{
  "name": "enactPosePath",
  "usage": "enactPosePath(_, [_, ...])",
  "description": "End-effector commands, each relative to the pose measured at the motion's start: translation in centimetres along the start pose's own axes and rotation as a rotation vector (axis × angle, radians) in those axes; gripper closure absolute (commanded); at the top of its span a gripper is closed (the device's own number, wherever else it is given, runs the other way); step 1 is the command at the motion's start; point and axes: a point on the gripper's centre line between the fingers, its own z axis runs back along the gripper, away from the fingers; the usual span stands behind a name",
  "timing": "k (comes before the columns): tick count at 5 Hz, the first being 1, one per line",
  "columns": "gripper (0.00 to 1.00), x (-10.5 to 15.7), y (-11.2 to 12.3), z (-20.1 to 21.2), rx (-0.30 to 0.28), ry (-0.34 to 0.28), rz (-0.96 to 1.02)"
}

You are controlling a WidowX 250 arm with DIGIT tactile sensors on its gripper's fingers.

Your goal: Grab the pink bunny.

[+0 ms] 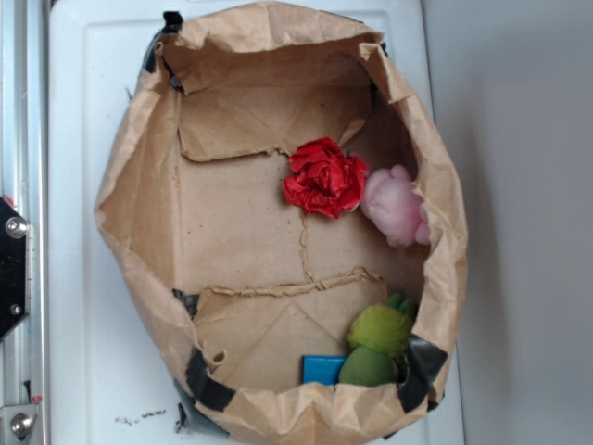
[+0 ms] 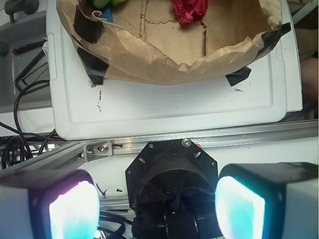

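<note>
The pink bunny [image 1: 397,206], a pale fuzzy plush, lies inside the brown paper bag [image 1: 139,185] against its right wall, touching the red rosette [image 1: 324,178] on its left. The wrist view does not show the bunny, only the rosette [image 2: 189,9] and parts of the green plush and blue block at the top edge. My gripper [image 2: 157,204] is open, its glowing pads [image 2: 72,211] wide apart with nothing between them. It hangs outside the bag, over the black arm base [image 2: 172,169]. The exterior view does not show the gripper.
A green plush toy [image 1: 380,341] and a blue block [image 1: 322,369] sit in the bag's near right corner. The bag stands on a white board [image 1: 83,139]. An aluminium rail [image 2: 224,133] and black cables [image 2: 25,109] lie beside the board.
</note>
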Motion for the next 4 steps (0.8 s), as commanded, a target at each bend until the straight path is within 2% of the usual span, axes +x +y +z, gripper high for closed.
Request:
enactPosePath(1, [0.00, 0.0, 0.0, 0.0, 0.000, 0.000, 0.000])
enactPosePath(2, [0.00, 0.5, 0.5, -0.9, 0.008, -0.038, 0.000])
enactPosePath(4, [0.00, 3.4, 1.6, -1.7, 0.002, -0.095, -0.079])
